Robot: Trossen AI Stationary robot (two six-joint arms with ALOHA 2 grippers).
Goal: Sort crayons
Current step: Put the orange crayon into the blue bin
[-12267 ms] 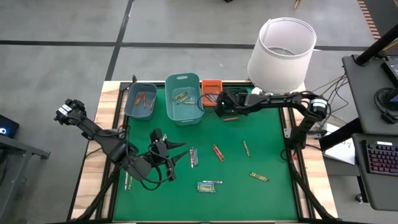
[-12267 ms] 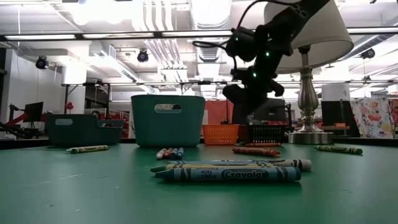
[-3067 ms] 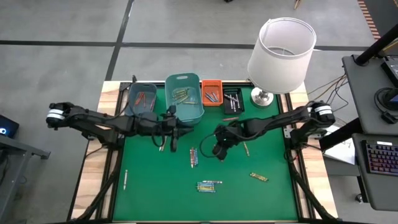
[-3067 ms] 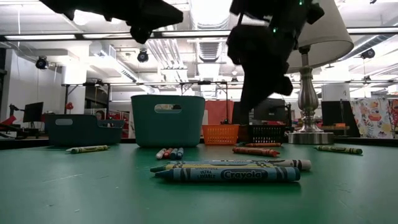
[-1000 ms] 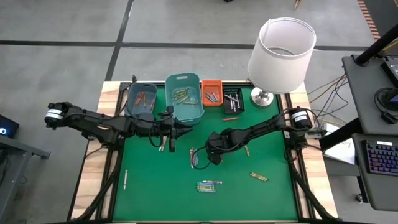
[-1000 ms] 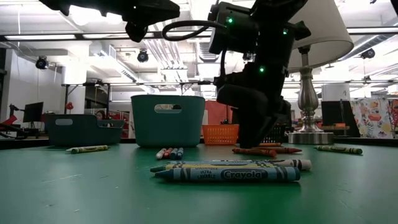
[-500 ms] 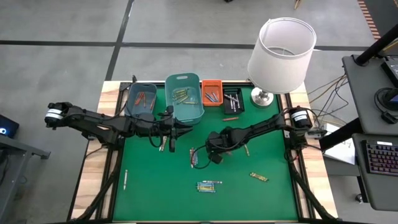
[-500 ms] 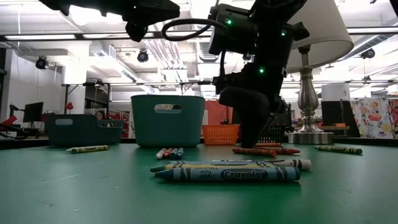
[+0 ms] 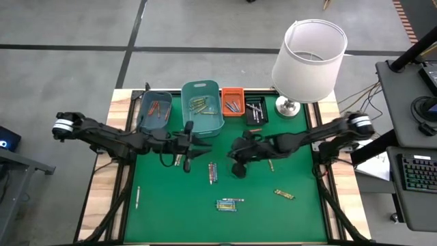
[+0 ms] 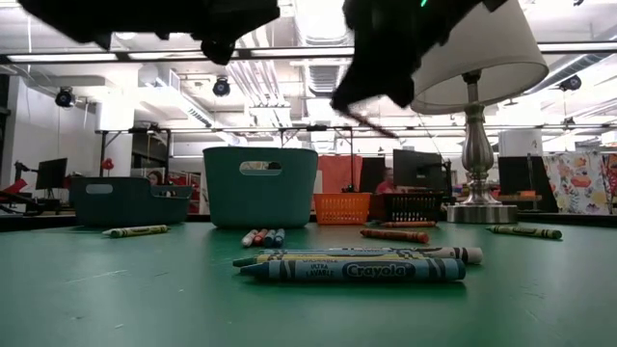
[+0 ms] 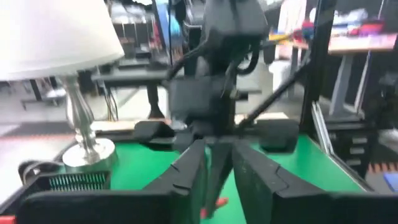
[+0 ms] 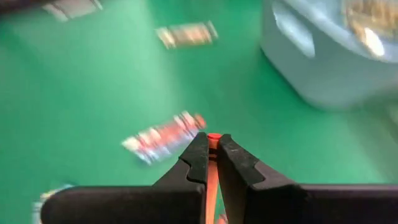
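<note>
right claw (image 12: 209, 158) pinches an orange-red crayon (image 12: 212, 174) between its fingers, lifted above the green bench (image 9: 300, 219) near the middle. left claw (image 9: 198, 152) hovers beside the teal bin (image 9: 203, 107), fingers narrowly apart, grip unclear. other crayons (image 9: 229, 203) lie scattered.

Four bins (image 9: 202, 106) in a row along the table's (image 9: 300, 219) far edge, lamp (image 9: 308, 55) at their right, crayons (image 9: 228, 203) scattered on the mat nearer the front, one (image 9: 137, 197) apart at left
</note>
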